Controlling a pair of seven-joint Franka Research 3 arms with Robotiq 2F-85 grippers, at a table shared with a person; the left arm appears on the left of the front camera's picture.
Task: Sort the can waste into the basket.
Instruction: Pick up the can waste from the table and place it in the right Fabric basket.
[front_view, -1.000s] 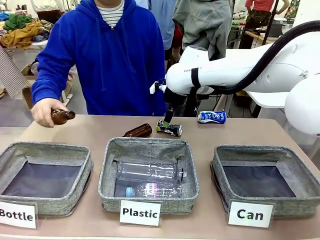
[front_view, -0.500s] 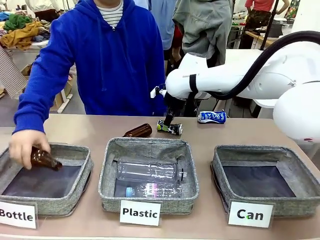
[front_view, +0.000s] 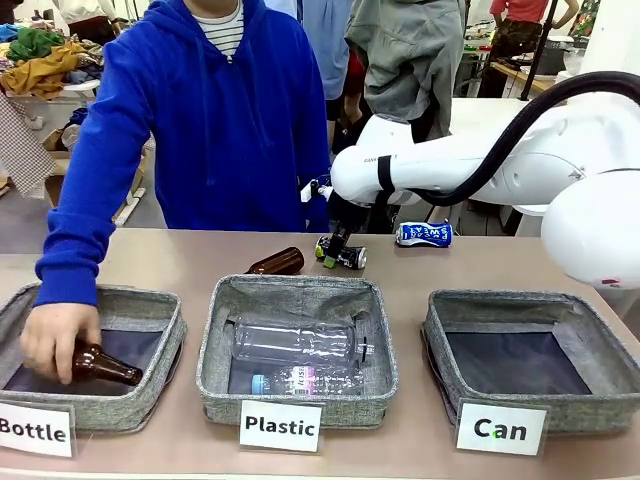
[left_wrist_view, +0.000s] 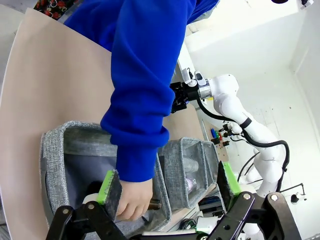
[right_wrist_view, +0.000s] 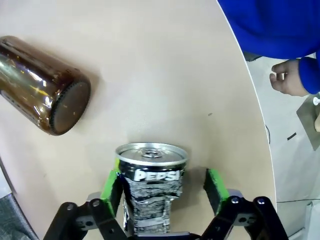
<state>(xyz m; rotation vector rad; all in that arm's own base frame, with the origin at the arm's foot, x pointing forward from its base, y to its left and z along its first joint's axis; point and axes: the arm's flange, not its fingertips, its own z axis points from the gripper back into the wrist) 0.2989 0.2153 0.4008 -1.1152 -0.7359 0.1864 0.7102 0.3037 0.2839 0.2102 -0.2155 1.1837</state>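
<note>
Cans lie near the far side of the table; the black can (front_view: 340, 255) rests on its side just behind the middle bin, its long axis running roughly left to right across the table, with a brown bottle (front_view: 278, 262) just to its left; the blue and white can (front_view: 423, 234) lies farther right, also on its side and well apart from it. The basket (front_view: 520, 297) with the "Can" card stands at the near right. The right gripper (front_view: 335, 243) is down over the black can. Its wrist view adds what the front view cannot: there the black can (right_wrist_view: 150, 185) lies lengthwise between the fingers, its lid end turned up the picture and white print reading across it; the right gripper (right_wrist_view: 163, 187) stands part shut astride it, one green pad against the can's side and the other with a gap beside it; the brown bottle (right_wrist_view: 42, 92) shows its base toward the can. The left gripper (left_wrist_view: 168, 185) is spread open, gripping nothing; beyond it a person's hand (left_wrist_view: 131, 199) reaches into the bin marked "Bottle" (front_view: 100, 295).
</note>
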